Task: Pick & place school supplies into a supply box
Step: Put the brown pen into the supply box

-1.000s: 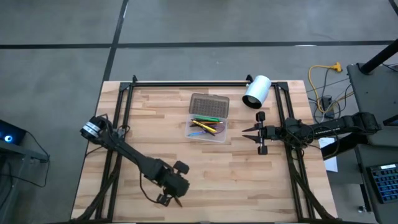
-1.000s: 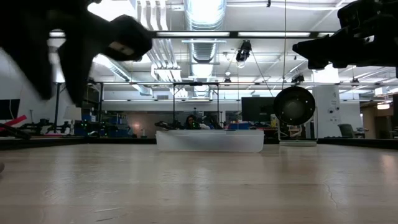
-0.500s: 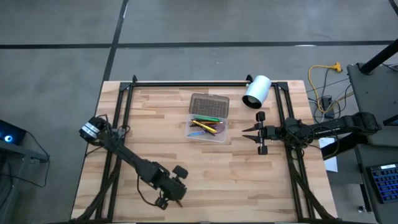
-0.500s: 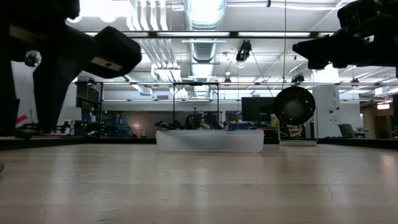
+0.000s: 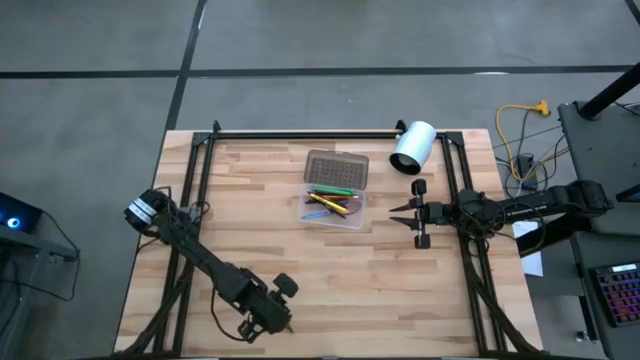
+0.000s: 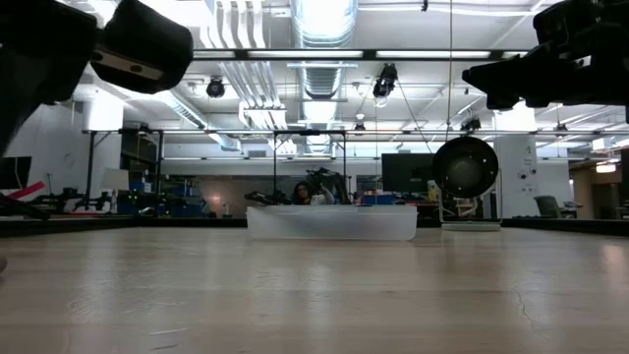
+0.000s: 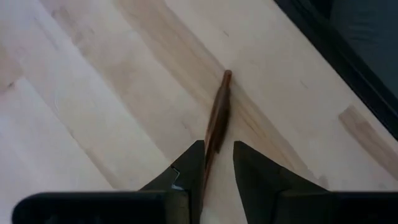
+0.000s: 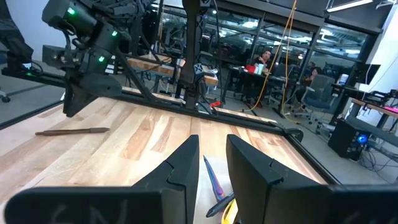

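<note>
The supply box (image 5: pixel 334 205) sits mid-table, its grey lid (image 5: pixel 337 170) hinged open toward the far edge; green, yellow, orange and blue pens (image 5: pixel 328 202) lie inside. In the low view the box (image 6: pixel 332 222) stands in the distance. A dark brown pencil (image 7: pixel 217 118) lies flat on the wood by the near edge, also seen as the pencil (image 8: pixel 71 131) in the right wrist view. My left gripper (image 5: pixel 268 318) (image 7: pixel 217 152) hovers over it, open, one finger on each side of its end. My right gripper (image 5: pixel 398 211) (image 8: pixel 213 140) waits open, right of the box.
A white cylinder (image 5: pixel 412 147) lies at the far right beside the black frame rail (image 5: pixel 300 133). The frame's bars (image 5: pixel 190 200) run along both sides of the table. The near table edge (image 7: pixel 348 74) is close to the pencil. Bare wood (image 5: pixel 380 290) lies between the arms.
My left gripper has moved toward the table's near edge and a little to the left, sliding leftward out of the low view. My right arm has kept still.
</note>
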{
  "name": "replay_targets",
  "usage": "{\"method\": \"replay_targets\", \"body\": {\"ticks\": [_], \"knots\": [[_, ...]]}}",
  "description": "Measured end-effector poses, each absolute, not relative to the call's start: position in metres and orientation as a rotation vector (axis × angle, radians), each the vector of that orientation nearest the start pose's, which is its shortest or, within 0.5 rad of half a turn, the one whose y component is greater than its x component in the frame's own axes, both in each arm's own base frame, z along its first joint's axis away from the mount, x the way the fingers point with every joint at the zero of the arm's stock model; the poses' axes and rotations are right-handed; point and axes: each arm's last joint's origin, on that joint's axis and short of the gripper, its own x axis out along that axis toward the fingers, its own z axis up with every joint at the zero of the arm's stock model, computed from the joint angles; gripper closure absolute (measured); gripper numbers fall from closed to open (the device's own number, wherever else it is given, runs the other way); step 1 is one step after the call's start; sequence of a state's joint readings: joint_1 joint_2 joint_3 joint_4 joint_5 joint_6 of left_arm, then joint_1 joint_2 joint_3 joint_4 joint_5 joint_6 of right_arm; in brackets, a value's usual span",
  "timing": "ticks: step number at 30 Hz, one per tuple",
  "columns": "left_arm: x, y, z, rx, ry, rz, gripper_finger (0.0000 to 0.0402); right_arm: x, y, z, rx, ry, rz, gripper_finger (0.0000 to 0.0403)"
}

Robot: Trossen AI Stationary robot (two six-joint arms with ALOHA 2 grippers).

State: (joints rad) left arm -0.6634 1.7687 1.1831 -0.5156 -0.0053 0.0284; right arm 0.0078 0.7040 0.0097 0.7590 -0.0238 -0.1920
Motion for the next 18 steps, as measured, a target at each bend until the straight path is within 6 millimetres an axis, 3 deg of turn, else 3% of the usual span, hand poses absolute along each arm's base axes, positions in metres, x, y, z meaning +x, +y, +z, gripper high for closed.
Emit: {"method": "replay_targets", "body": {"ticks": [18], "knots": [[0.2714,-0.2111,0.1931,0.500,1.152,-0.616,0.0332,0.1419,0.0018,0.1700,-0.193,-0.068,0.025,0.0330]]}}
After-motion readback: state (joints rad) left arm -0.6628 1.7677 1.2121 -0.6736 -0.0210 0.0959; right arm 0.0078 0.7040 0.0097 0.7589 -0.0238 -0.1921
